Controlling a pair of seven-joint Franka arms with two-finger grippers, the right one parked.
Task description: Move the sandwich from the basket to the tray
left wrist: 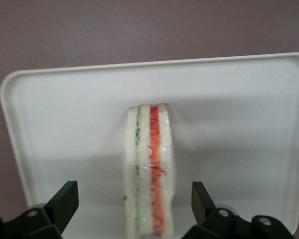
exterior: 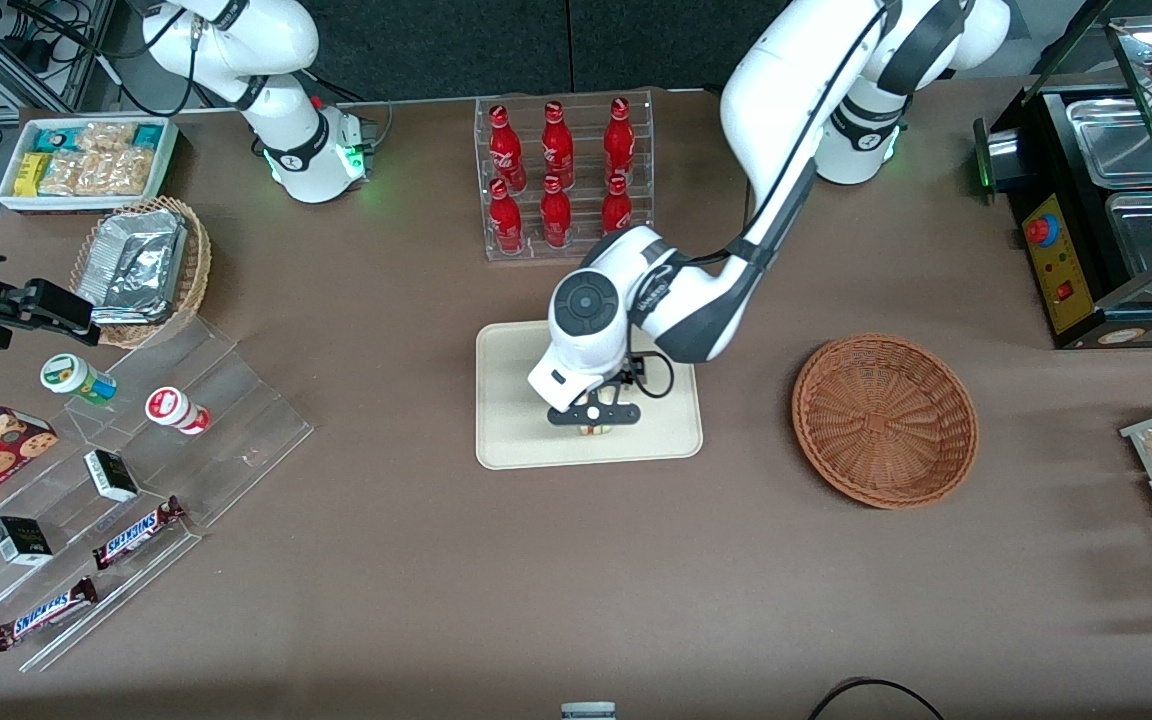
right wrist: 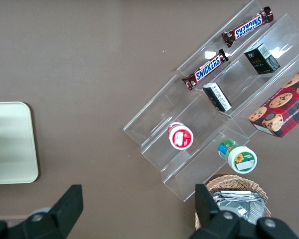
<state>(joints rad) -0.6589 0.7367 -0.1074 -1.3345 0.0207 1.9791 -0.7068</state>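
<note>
The flat cream-coloured plastic tray [exterior: 516, 440] sits mid-table, and the left arm's two-finger gripper [exterior: 594, 415] hangs low over it. In the wrist view the fingers [left wrist: 65, 201] stand spread wide on either side of the small triangular white-bread sandwich [left wrist: 149, 174], with clear gaps between each pad and the bread, so the claw is open and holds nothing. The sandwich seems to rest on the tray [left wrist: 239, 124], standing on edge rather than lying flat, though its foot is out of sight and I cannot be sure of contact. Toward the working arm's end lies the round reddish-brown wicker basket [exterior: 884, 418], with no sandwich in it.

The placing looks done; the step in hand is the move away from the tray. It would be best to lift straight up, keeping both fingers apart, since a brush could topple the wedge.

Its long axis runs from the gripper toward the tray's rim nearest the front camera, with the striped orange-pink and green cut edge facing up at the wrist camera.
</note>
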